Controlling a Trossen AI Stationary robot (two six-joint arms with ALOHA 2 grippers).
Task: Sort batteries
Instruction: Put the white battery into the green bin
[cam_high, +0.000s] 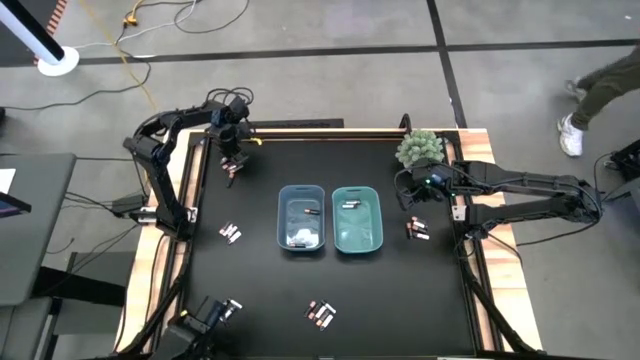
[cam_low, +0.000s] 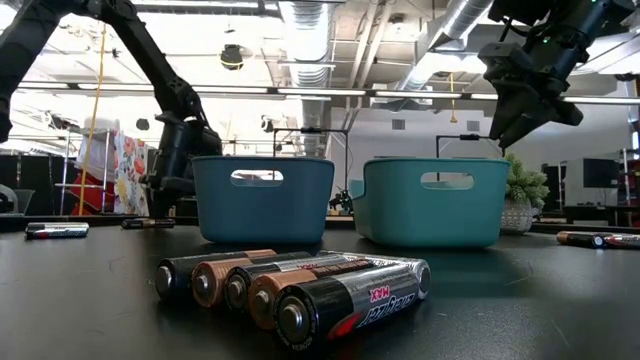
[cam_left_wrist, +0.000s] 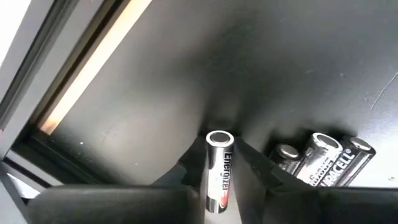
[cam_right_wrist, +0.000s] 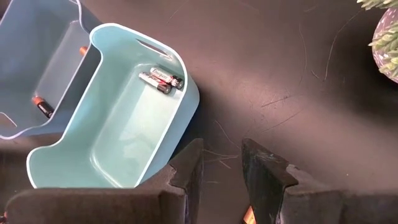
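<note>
The left tool (cam_left_wrist: 219, 163) pinches one battery (cam_left_wrist: 219, 169) lengthwise between its fingers at the counter's (cam_high: 260, 290) far-left corner, bins (cam_high: 302, 218) lying toward the middle; right tool (cam_right_wrist: 221, 163), part open, holds nothing visible

You are looking at an industrial lab or workshop: exposed ceiling ducts (cam_low: 300, 30), concrete floor (cam_high: 300, 90), trailing yellow cable (cam_high: 125, 50).

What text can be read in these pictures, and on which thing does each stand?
"Energizer": battery held between the left hand's fingers.
"MAX": front battery of the near row, low view; print reads inverted.
"DURACELL", partly cut off: loose battery beside that hand.
Batteries in the teal bin: print unreadable.
</note>
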